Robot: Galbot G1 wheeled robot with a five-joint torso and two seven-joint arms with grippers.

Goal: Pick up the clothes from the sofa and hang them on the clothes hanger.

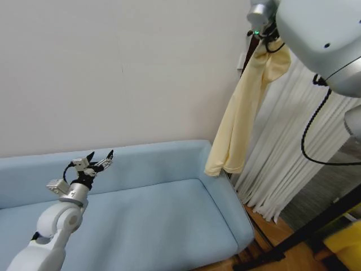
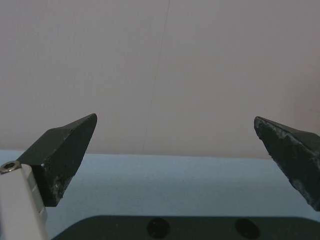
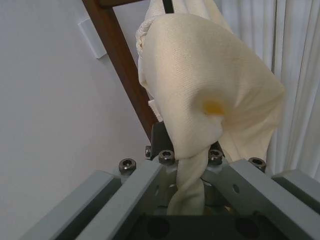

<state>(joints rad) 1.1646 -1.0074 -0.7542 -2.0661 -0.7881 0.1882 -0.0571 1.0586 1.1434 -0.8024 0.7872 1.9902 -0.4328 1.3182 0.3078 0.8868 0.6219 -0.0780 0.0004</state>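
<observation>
one pale yellow garment held high beyond the sofa

up above the sofa's right armrest, the right gripper is clamped on the garment's upper end. in the right wrist view a twisted rope of the cloth runs down between the closed-in fingers, and the rest bulges out above them. from that hold the garment hangs straight down, with its lower hem just over the right end of the sofa's backrest. a brown wooden rack upright rises close behind the cloth; i cannot tell whether the cloth is hooked on it. a white curtain falls past the sofa's right end.

the left gripper hovers over the left part of the sofa's seat, close in front of the backrest and pointing toward it. its two dark fingertips stand wide apart with nothing between them, as the left wrist view shows, the pale blue backrest below them and the bare wall behind the sofa.
</observation>
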